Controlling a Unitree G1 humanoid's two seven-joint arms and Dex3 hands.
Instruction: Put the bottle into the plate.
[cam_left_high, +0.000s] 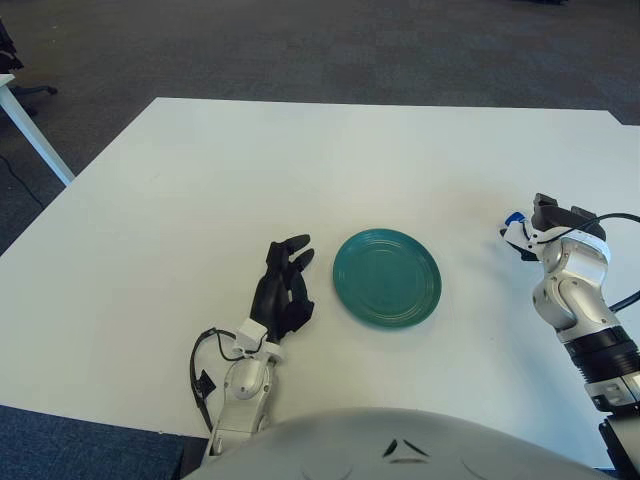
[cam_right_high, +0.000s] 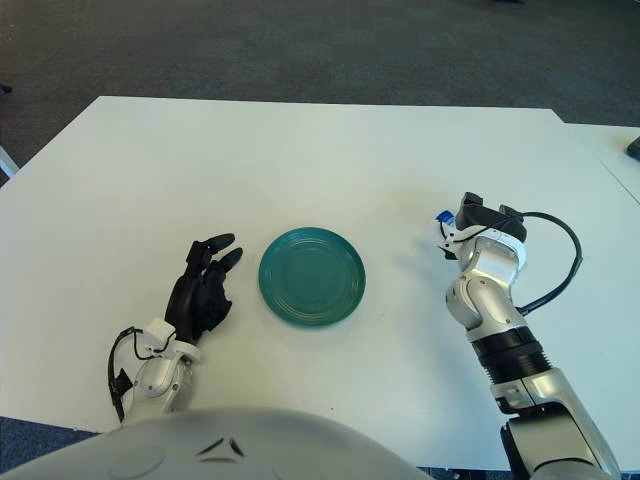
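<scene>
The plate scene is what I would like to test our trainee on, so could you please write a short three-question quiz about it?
1. True or false: the bottle already lies in the green plate.
2. Which hand is at the bottle? A) left hand B) right hand
3. Fill in: the idle hand shows on the plate's ____ side.

Key: 1 false, the plate holds nothing; 2 B, only the bottle's blue cap shows beside it; 3 left.

The black three-fingered left hand lies low at the near left, fingers extended forward and relaxed, holding nothing, its white forearm running back toward the body. The right hand shows far right, above its bent silver-white wrist.
</scene>
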